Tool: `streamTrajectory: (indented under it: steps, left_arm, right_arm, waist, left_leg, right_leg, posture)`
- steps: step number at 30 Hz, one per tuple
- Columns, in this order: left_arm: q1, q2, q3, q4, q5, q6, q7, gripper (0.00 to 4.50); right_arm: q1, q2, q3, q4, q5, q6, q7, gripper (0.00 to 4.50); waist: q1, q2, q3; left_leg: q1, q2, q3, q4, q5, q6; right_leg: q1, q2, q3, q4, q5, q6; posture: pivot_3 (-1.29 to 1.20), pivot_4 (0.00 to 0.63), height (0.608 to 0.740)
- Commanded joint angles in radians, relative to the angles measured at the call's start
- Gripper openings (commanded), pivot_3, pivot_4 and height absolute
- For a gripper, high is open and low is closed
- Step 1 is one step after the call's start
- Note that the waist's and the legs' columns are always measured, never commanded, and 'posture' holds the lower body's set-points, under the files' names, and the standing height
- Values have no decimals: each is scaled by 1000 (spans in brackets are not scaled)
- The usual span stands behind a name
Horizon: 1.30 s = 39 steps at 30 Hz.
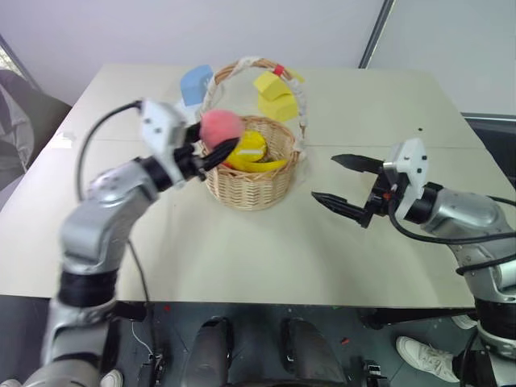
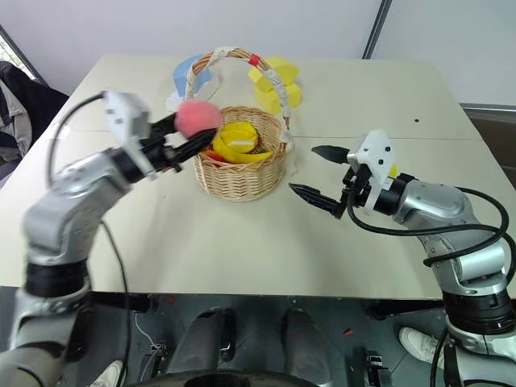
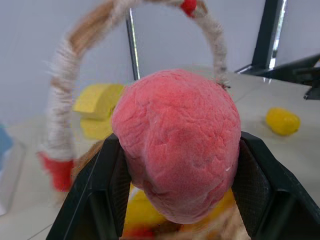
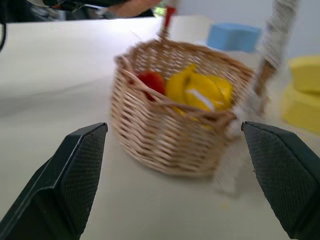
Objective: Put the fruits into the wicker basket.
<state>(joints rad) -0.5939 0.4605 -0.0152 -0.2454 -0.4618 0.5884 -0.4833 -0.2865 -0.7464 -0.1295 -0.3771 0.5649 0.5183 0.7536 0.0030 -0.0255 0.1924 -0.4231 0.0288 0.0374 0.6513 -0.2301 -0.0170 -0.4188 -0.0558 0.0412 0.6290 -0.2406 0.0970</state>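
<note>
The left gripper (image 3: 175, 195) clamps the pink-red peach (image 3: 176, 142) before the wicker basket's handle (image 3: 65, 100)

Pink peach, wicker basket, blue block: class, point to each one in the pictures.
Pink peach (image 1: 221, 126), left eye view, its rounded top.
Wicker basket (image 1: 250, 187), left eye view, its woven front wall.
Blue block (image 1: 195, 83), left eye view, its upper face.

the peach (image 3: 176, 145) hid most of the basket (image 3: 90, 155) behind it in the left wrist view, the blue block (image 1: 195, 84) sat partly behind the handle (image 1: 216, 81), and a small red item (image 4: 151, 82) in the basket was too blurred to identify.
</note>
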Motion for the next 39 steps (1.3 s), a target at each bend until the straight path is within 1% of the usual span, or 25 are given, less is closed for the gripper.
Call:
streamTrajectory:
  steps: [1,2,3,5,7,8,12,15,18,21,29,30,31,32,33,34,35,39]
  left_arm:
    - [-30,-13,-11,35,50,-21,14,3748]
    - [-34,-19,-16,39,52,-26,3,4271]
    - [-36,-22,-19,41,55,-29,-7,4398]
    - [-25,-18,-21,31,54,-63,-52,4398]
    - [-8,-18,-6,13,23,-87,-109,4398]
    - [5,-16,3,-11,-10,-95,-154,4398]
    - [45,8,-8,-82,-58,-103,-261,4398]
    - [66,19,-24,-123,-76,-89,-306,4398]
    - [82,23,-33,-158,-91,-73,-325,4398]
    - [97,27,-33,-176,-91,-63,-320,4398]
    - [122,25,-37,-197,-84,-57,-294,4398]
    - [123,25,-37,-197,-84,-57,-291,4500]
    - [125,25,-36,-197,-83,-57,-287,4500]
    - [127,26,-35,-196,-82,-57,-285,4500]
    - [130,27,-31,-195,-83,-59,-283,4500]
    - [134,28,-22,-193,-87,-61,-281,4500]
    - [138,29,-11,-191,-94,-60,-279,4500]
    - [176,60,54,-172,-110,-67,-278,4500]
  right_arm:
    - [9,10,-53,10,-31,-9,-58,4500]
    - [13,10,-69,20,-37,-1,-78,4500]
    - [16,9,-79,26,-41,5,-92,4500]
    - [4,1,-106,88,-117,12,-184,4500]
    - [-14,1,-122,140,-180,28,-270,4500]
    - [-30,12,-133,159,-199,71,-330,4500]
    - [-98,77,-148,222,-247,240,-512,4500]
    - [-158,149,-165,279,-254,323,-604,4500]
    - [-202,203,-177,323,-248,380,-644,4500]
    - [-231,234,-182,374,-260,401,-676,4500]
    - [-301,293,-224,519,-255,374,-726,4500]
    - [-306,299,-232,524,-251,367,-723,3943]
    - [-307,299,-230,523,-251,359,-717,3760]
    - [-306,296,-225,519,-254,352,-713,3263]
    - [-303,294,-220,508,-256,347,-708,2623]
    - [-296,290,-213,491,-257,344,-700,2206]
    - [-289,284,-203,471,-261,338,-690,1969]
    - [-226,200,-103,345,-315,286,-596,1969]
  waist:
    - [-9,0,0]
    - [-15,0,0]
    - [-16,0,0]
    - [-17,0,0]
    - [-16,0,0]
    - [-18,0,0]
    - [-20,0,0]
    - [-20,1,0]
    - [-19,1,0]
    - [-17,1,0]
    - [-20,1,0]
    - [-20,1,0]
    - [-20,1,0]
    - [-21,1,0]
    - [-21,1,0]
    - [-21,1,0]
    - [-21,1,0]
    - [-22,2,0]
  left_leg:
    - [-1,0,0,-1,0,0]
    - [-2,1,0,-2,0,0]
    - [-3,3,-1,-2,0,0]
    - [-2,4,-3,-3,0,0]
    - [-2,5,-5,-3,0,0]
    - [-2,5,-5,-3,0,0]
    - [-2,5,-4,-3,0,0]
    - [-2,5,-4,-2,0,0]
    - [-2,5,-4,-2,0,0]
    - [-3,5,-4,-2,0,0]
    - [-2,5,-3,-2,0,0]
    - [-2,5,-3,-2,0,0]
    - [-2,5,-3,-2,0,0]
    - [-2,5,-3,-2,0,0]
    - [-2,5,-4,-2,0,0]
    - [-2,5,-4,-2,0,0]
    - [-2,5,-4,-2,0,0]
    - [-2,5,-4,-3,0,0]
  right_leg:
    - [-1,0,0,1,1,2]
    - [-3,1,1,1,2,4]
    - [-5,4,1,2,2,5]
    - [-6,7,1,3,2,5]
    - [-6,9,1,3,2,5]
    - [-6,9,1,3,2,5]
    - [-6,9,3,3,1,2]
    - [-6,9,3,3,1,1]
    - [-6,9,3,3,1,1]
    - [-6,9,3,3,3,4]
    - [-6,9,3,2,3,4]
    - [-6,9,3,2,3,4]
    - [-6,9,3,2,3,4]
    - [-6,9,3,2,3,4]
    - [-6,9,3,2,3,4]
    - [-6,9,3,2,3,4]
    - [-6,9,3,2,3,4]
    - [-7,10,3,3,3,4]
  posture:
    - [0,150,740]
    - [0,150,740]
    - [0,150,740]
    - [0,150,740]
    - [0,150,740]
    - [0,150,740]
    - [0,150,740]
    - [0,150,740]
    - [0,150,740]
    - [0,150,740]
    - [0,150,740]
    - [0,150,740]
    - [0,150,740]
    - [0,150,740]
    - [0,150,740]
    - [0,150,740]
    - [0,150,740]
    - [0,150,740]
